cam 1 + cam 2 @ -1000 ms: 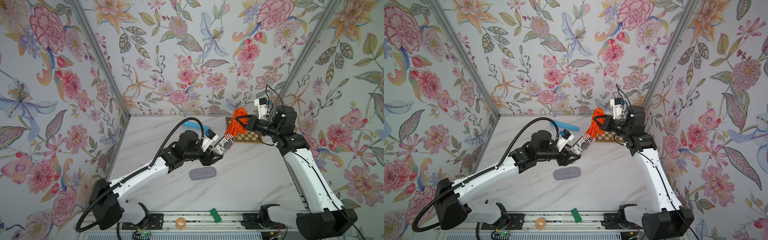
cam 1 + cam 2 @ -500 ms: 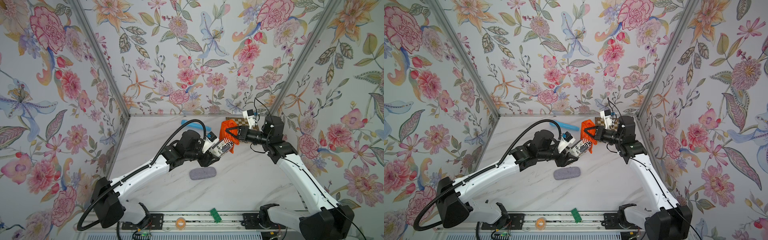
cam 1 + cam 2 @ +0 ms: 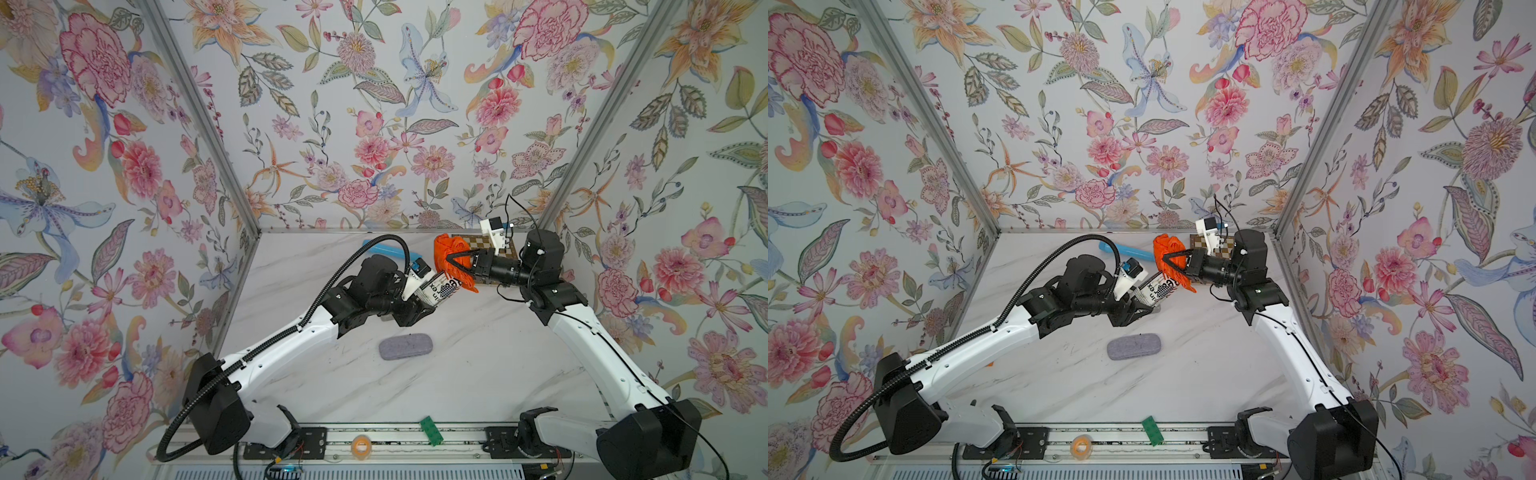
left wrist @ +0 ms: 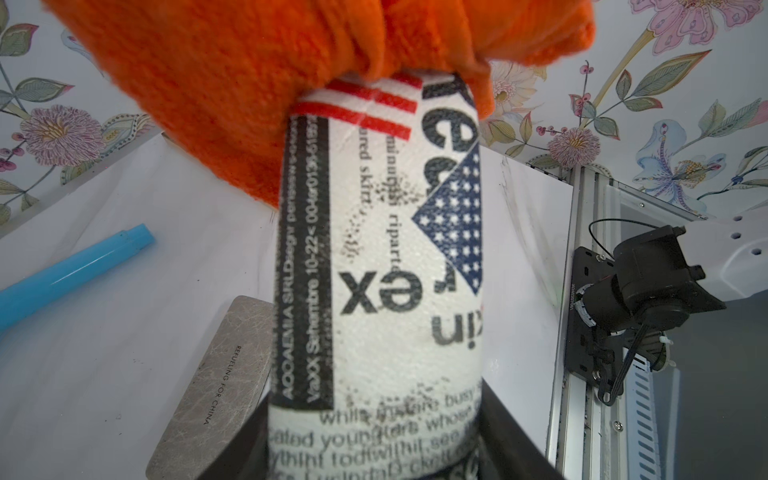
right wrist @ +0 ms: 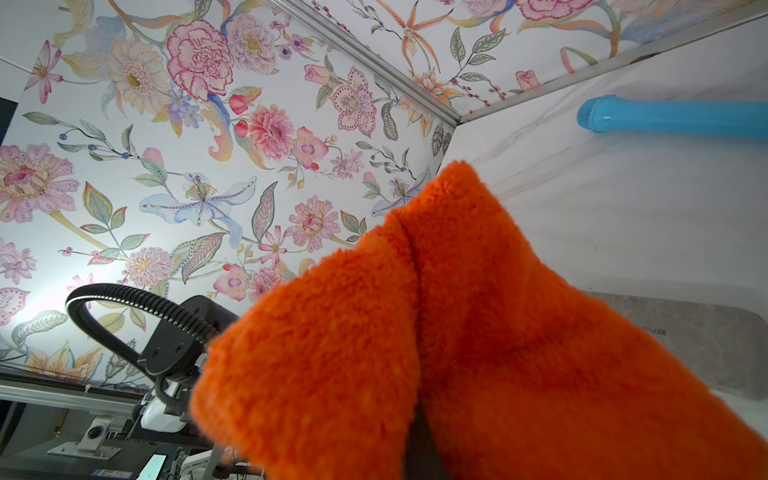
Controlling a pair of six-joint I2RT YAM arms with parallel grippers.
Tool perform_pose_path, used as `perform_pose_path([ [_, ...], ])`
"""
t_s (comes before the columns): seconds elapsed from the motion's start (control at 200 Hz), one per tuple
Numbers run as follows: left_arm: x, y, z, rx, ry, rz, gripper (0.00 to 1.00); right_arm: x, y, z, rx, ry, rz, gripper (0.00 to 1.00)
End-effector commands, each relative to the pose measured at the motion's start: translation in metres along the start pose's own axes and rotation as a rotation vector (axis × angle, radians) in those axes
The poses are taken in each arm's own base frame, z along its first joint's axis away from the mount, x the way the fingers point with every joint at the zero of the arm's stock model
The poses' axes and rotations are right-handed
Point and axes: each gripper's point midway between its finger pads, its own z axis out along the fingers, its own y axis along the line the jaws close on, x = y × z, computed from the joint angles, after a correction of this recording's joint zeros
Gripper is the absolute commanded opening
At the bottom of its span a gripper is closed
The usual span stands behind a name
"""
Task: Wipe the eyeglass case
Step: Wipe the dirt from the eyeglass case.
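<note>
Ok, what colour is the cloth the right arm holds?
The cloth is bright orange, clearest in the right wrist view.

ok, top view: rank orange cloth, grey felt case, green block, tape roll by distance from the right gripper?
1. orange cloth: clamped by the right gripper.
2. grey felt case: mid-table.
3. green block: front rail.
4. tape roll: front rail, further toward the left arm's base.
</note>
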Motion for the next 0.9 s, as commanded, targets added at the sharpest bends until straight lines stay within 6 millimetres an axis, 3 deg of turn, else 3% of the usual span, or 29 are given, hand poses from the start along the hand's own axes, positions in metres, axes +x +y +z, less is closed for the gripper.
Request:
perform_pose_path([
  [0.0, -0.051, -0.003, -0.020, -0.036, -0.162, 0.076, 0.29, 0.011, -0.005, 0.001, -0.012, 0.051, 0.062, 0.00],
  [0.145, -0.052, -0.025, -0.012, 0.002, -0.167, 0.133, 0.29, 0.007, -0.007, 0.005, -0.030, 0.042, 0.078, 0.00],
  [0.445, -0.051, 0.020, -0.028, -0.188, -0.174, 0.118, 0.28, 0.000, -0.012, -0.005, -0.027, 0.032, 0.137, 0.00],
  [0.721, -0.054, -0.014, -0.006, -0.087, -0.163, 0.142, 0.29, -0.002, -0.014, -0.002, -0.054, 0.032, 0.193, 0.00],
  [0.891, -0.046, 0.010, -0.014, -0.167, -0.172, 0.127, 0.29, -0.005, -0.016, -0.001, -0.074, 0.028, 0.222, 0.00],
])
